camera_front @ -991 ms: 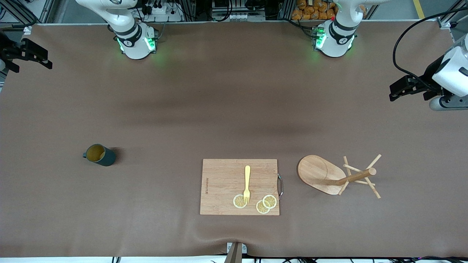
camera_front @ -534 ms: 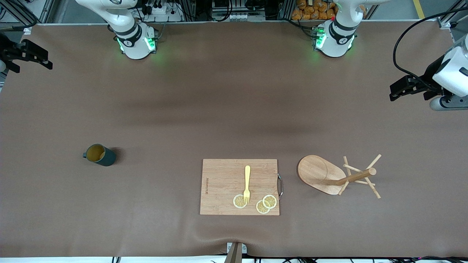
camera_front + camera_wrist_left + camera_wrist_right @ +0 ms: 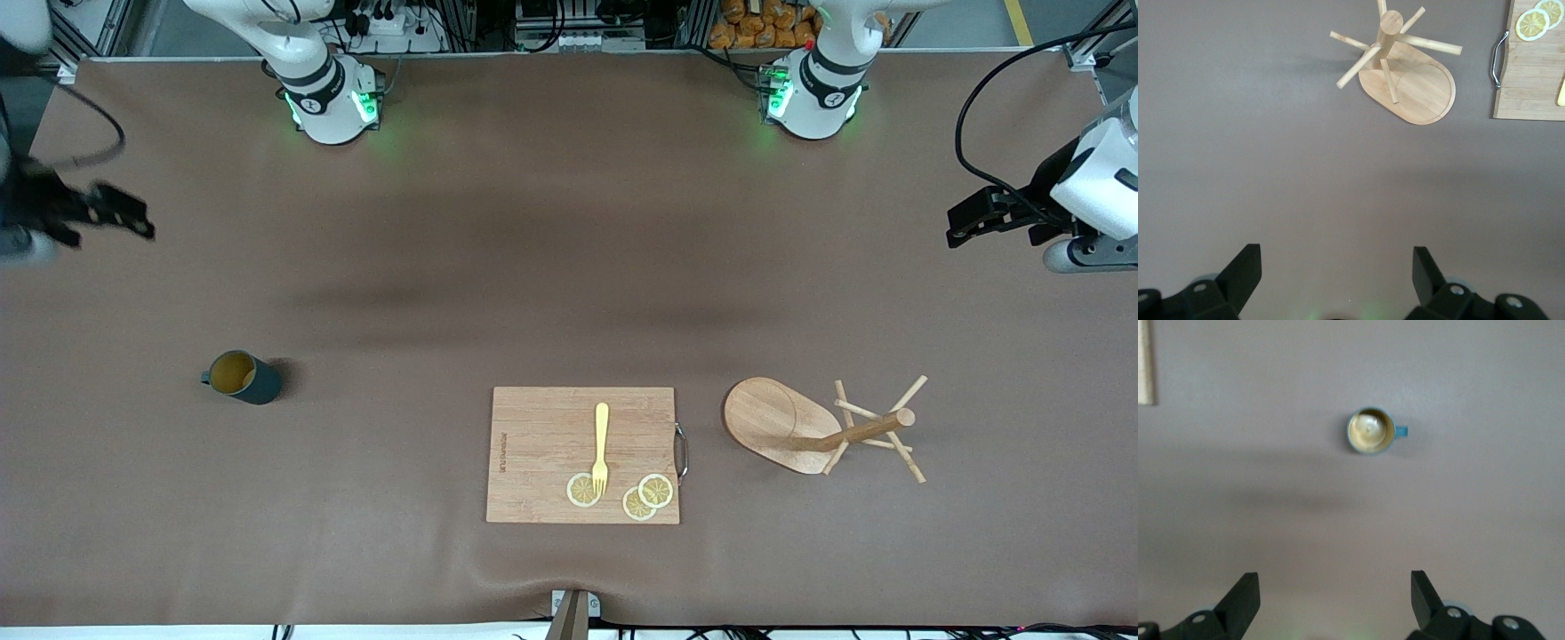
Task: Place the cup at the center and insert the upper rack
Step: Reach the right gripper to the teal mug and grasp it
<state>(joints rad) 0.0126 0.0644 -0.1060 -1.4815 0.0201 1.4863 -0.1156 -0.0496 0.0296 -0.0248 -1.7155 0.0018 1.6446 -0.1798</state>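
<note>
The dark teal cup [image 3: 242, 376] with a tan inside stands upright on the table toward the right arm's end; it also shows in the right wrist view [image 3: 1371, 431]. The light wooden mug tree [image 3: 822, 425] stands on its oval base toward the left arm's end; it also shows in the left wrist view [image 3: 1401, 70]. My right gripper [image 3: 133, 224] is open and empty, high over the table's edge at the right arm's end. My left gripper [image 3: 965, 218] is open and empty, high over the table's edge at the left arm's end.
A rectangular wooden cutting board [image 3: 542, 444] with a metal handle lies between cup and mug tree, nearer the front camera. A yellow fork [image 3: 601, 447] and three lemon slices [image 3: 656, 490] lie on it. The brown table [image 3: 533, 249] is bare between the arm bases and the board.
My right gripper has moved down and inward over the table toward the cup. The left gripper has barely moved. Cup and mug tree have not moved.
</note>
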